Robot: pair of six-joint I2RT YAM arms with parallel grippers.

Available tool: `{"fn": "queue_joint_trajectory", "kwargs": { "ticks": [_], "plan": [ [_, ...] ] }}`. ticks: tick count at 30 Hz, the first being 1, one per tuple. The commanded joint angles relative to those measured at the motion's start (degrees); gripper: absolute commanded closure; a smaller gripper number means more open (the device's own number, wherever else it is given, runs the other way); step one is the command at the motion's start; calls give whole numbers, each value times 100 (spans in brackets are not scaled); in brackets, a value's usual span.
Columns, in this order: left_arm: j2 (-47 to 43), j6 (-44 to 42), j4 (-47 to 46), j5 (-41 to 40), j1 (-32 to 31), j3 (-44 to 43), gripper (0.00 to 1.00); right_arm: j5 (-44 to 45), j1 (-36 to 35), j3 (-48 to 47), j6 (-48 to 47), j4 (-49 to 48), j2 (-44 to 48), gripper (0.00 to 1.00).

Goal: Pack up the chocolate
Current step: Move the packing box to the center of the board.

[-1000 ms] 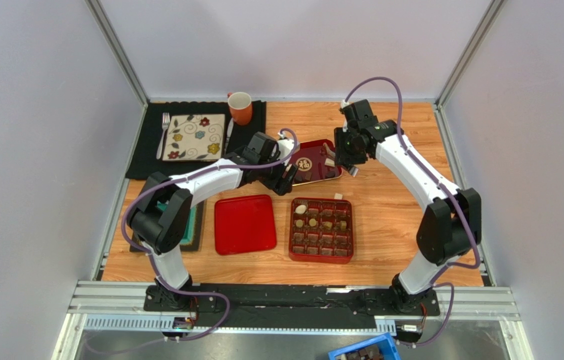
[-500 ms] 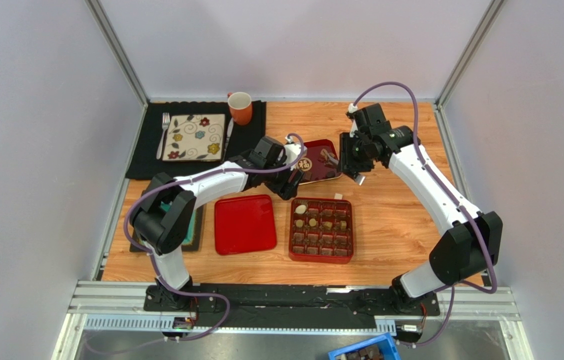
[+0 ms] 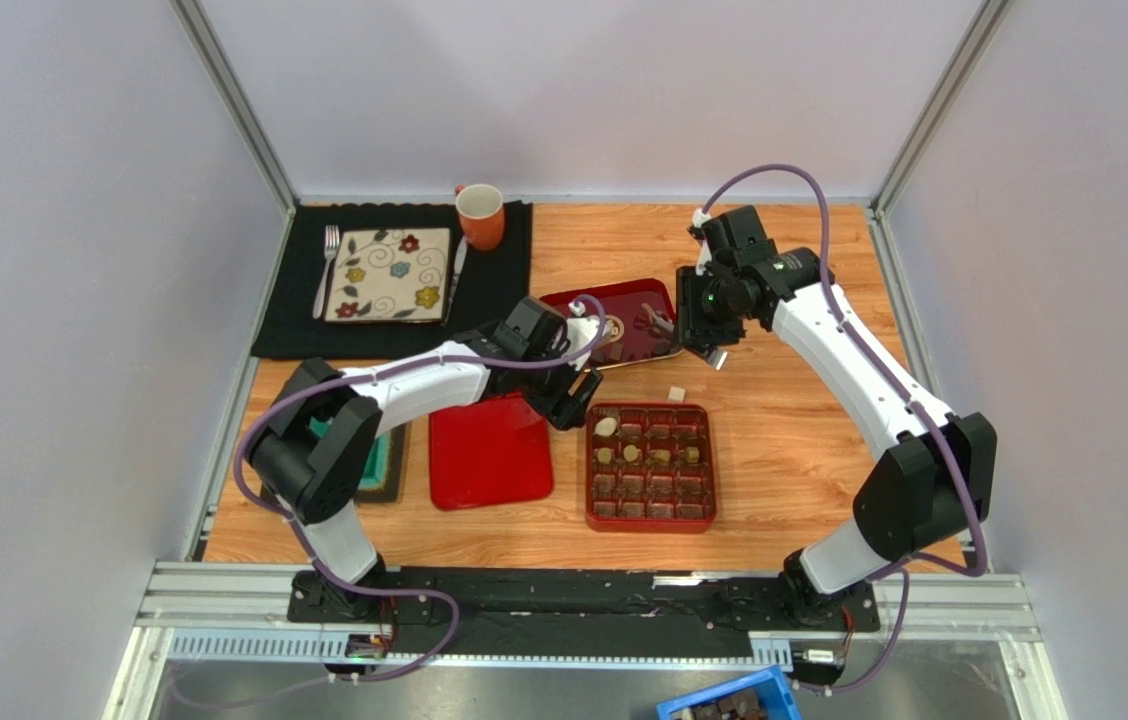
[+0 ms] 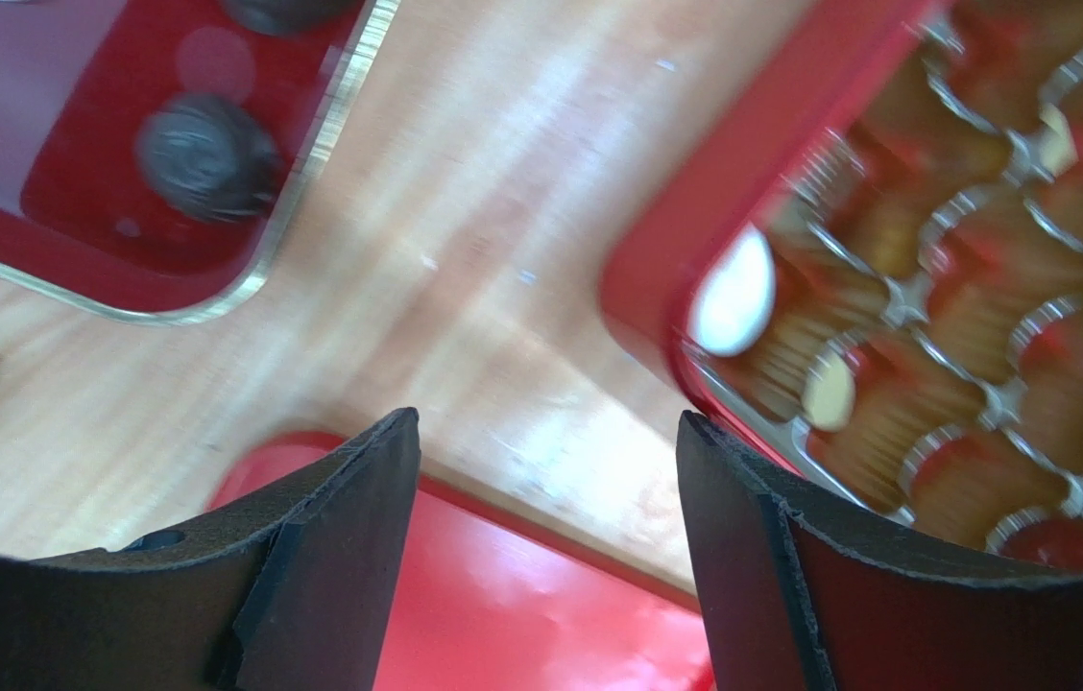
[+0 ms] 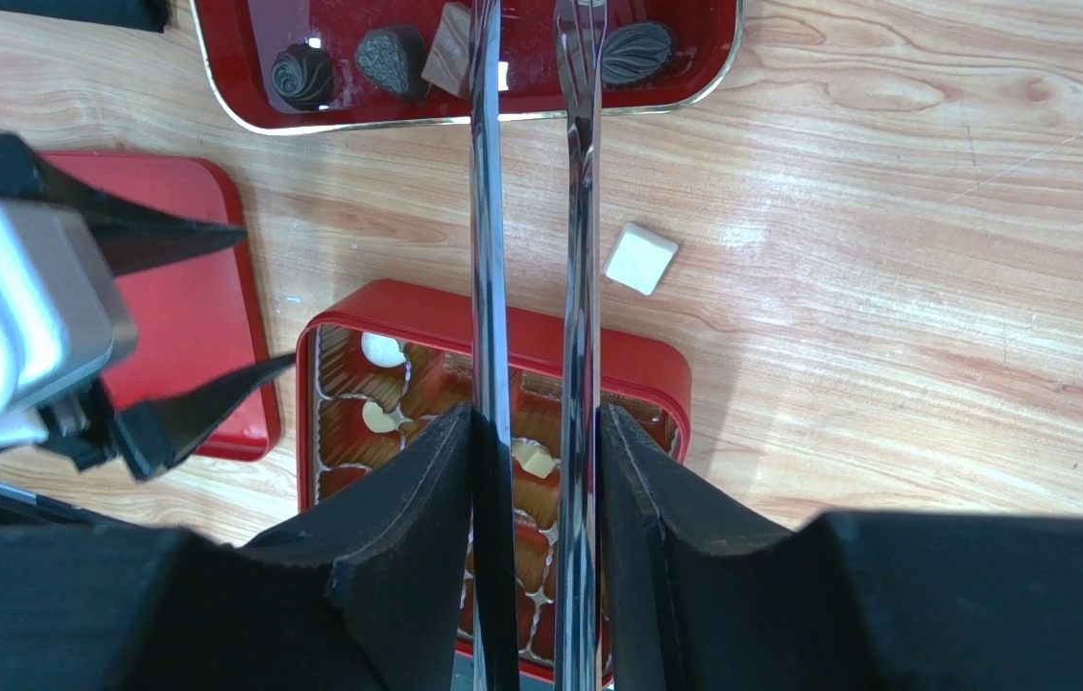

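The right claw (image 5: 536, 421) is gripping shiny steel tongs (image 5: 487, 216), their tips pointing into the glossy dark-red tray (image 5: 237, 43) holding ridged dark chocolates (image 5: 302, 72). A white square piece (image 5: 643, 258) is lying on the wooden tabletop (image 5: 865, 288). The left claw (image 4: 547, 421) is hanging open, empty.

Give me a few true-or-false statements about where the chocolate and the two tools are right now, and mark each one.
1. The right tool grips metal tongs. True.
2. The white square chocolate lies in the red box. False: it lies on the table, between the dark red tray and the box.
3. The left tool is open and empty. True.
4. The orange mug stands in the dark red tray. False: it stands on the black mat.
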State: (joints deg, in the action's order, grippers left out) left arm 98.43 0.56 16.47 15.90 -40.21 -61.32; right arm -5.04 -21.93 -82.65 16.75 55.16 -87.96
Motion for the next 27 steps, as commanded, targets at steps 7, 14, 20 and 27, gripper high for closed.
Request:
{"fn": "queue_joint_trajectory", "kwargs": {
  "ticks": [7,14,20,27],
  "plan": [
    [-624,-407,321,301,-348,-29,25,-374,-91,407,126,109,516,63],
    [-370,-329,199,-658,144,-607,25,-446,-513,1022,328,408,1052,65],
    [289,-179,145,-791,206,-1258,26,-559,-575,1286,522,680,1527,66],
    [580,-144,120,-615,-66,-1383,26,-832,-628,1612,592,900,1756,67]
  ]
}}
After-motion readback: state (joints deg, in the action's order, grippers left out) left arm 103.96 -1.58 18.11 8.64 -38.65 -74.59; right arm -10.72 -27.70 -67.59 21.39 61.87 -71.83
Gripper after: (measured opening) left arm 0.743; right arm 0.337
